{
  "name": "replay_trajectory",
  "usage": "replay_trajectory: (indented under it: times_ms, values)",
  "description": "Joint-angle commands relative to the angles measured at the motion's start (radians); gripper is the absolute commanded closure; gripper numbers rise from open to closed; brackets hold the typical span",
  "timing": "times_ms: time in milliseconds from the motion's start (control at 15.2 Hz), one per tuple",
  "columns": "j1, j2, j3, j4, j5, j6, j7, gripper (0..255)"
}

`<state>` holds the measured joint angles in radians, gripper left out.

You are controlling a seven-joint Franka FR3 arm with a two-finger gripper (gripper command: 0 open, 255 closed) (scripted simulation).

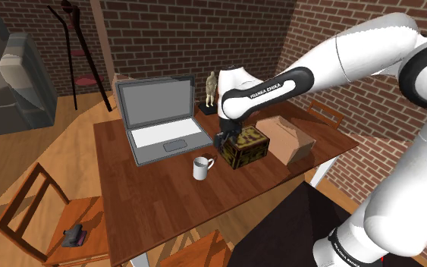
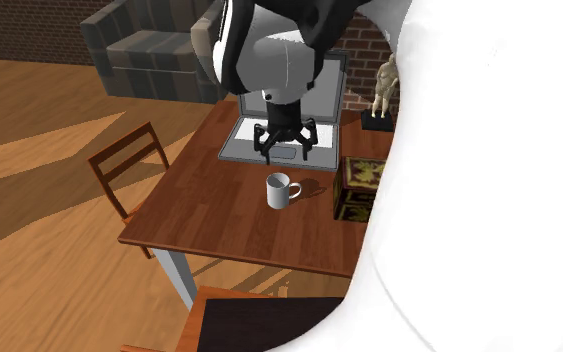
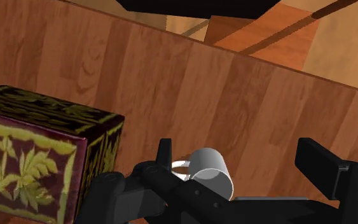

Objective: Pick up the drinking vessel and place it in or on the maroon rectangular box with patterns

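Table (image 1: 151, 199): one mug (image 1: 202, 168), two boxes (image 1: 247, 146)

white arm (image 1: 371, 53) — dark joints (image 1: 301, 79), black claw (image 2: 286, 155)

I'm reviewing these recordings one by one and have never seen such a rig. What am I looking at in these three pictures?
It is a white robot arm with a black two-finger end effector. One camera looks from beside its stand, another from a different side, and the third sits on the hand. On the table are a white mug, a maroon patterned box, an open laptop, a cardboard box and a figurine. The end effector hangs open near the mug, holding nothing.
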<state>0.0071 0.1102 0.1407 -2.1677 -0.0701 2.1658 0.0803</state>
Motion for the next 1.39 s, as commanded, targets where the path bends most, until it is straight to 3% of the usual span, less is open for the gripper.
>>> replay_trajectory:
  times_ms: [0,594,1056,1320]
  values:
    - [0.007,0.082,0.002,0.054,-0.01,0.021,0.02,0]
    - [0.048,0.446,-0.008,0.351,-0.044,0.053,0.079,0]
    - [0.085,0.748,-0.02,0.679,-0.05,0.004,0.099,0]
    - [0.088,0.791,-0.024,0.701,-0.052,0.024,0.101,0]
